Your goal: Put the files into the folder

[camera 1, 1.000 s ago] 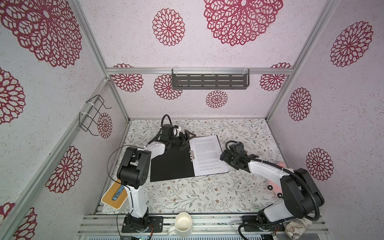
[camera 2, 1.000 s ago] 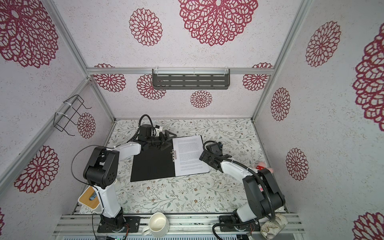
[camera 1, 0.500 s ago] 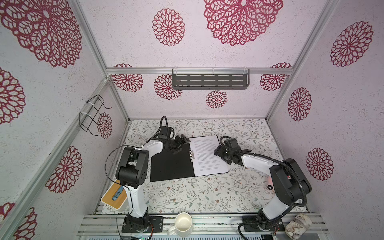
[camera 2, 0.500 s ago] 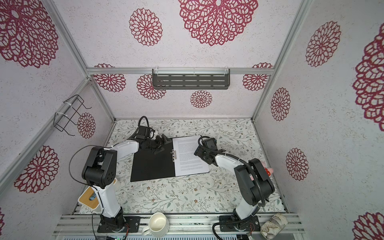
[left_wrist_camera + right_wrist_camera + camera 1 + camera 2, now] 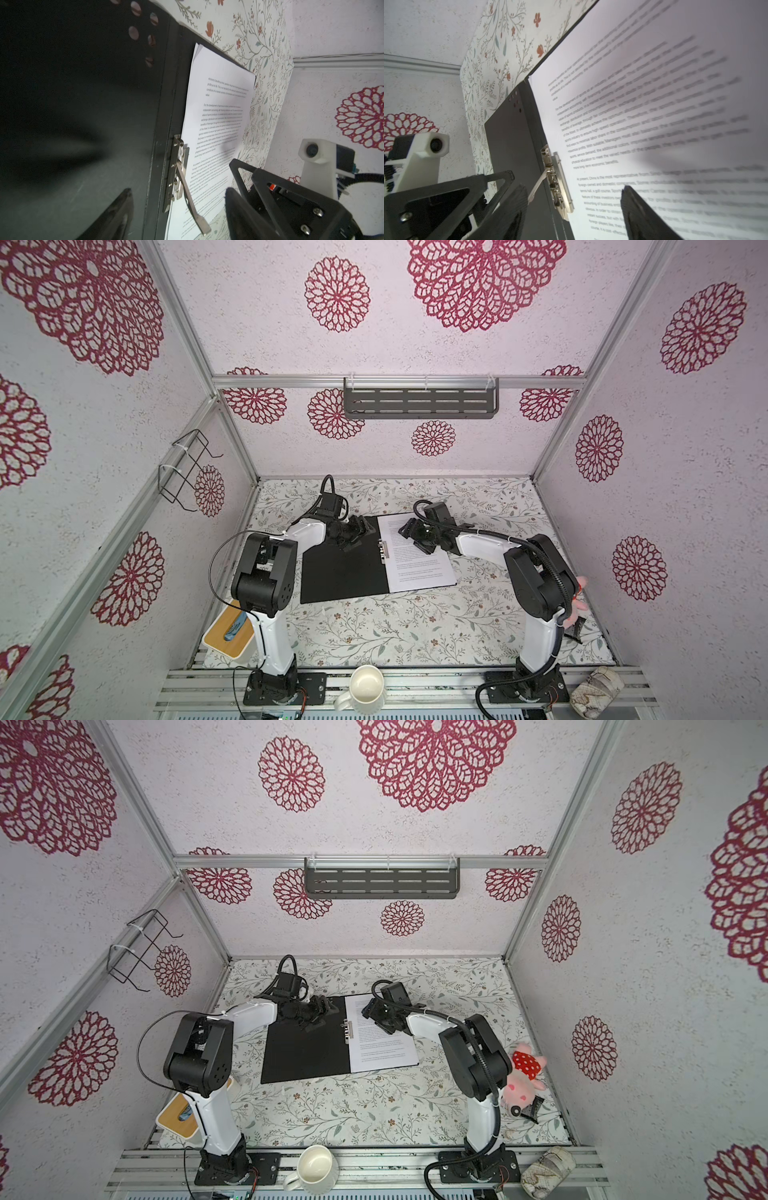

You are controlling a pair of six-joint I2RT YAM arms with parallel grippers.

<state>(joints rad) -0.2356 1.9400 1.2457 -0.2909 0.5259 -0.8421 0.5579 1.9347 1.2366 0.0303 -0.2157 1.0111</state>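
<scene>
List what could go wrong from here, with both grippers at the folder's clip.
1. The left gripper and right gripper crowd the clip; they could collide.
2. The lever stands up, so the sheets may be loose; a jaw dragging across could skew them.

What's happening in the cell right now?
The folder lies open on the table, black inside up, with the files stacked on its right half beside the metal clip, whose lever looks raised. The left gripper hovers over the bare left half, the right gripper over the files; both are open and hold nothing.
</scene>
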